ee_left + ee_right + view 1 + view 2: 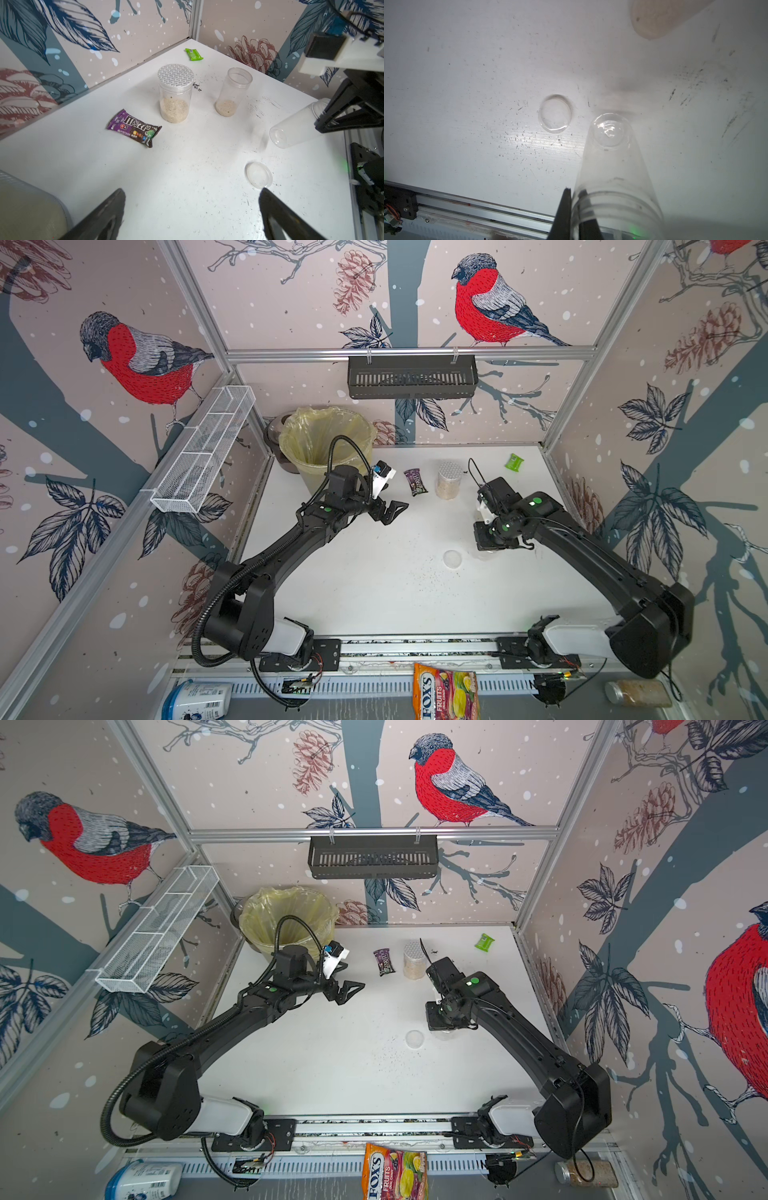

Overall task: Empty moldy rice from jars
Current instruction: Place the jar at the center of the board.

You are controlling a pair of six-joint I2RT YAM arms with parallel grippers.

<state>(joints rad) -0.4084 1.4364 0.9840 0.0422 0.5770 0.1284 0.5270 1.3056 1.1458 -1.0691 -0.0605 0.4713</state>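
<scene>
My right gripper is shut on the rim of an empty slim clear jar, one finger inside the wall and one outside. That jar hangs tilted just above the table. Its clear lid lies flat on the table beside it. A second slim jar stands open with moldy rice at its bottom. The wider jar wears its dotted silver lid and holds more rice. Near the bin, my left gripper hovers open and empty.
A bin lined with a yellow bag stands at the back left. A purple candy pack and a green packet lie at the back. In front of the rail lie a Fox's bag, a white tub and a brown-filled jar.
</scene>
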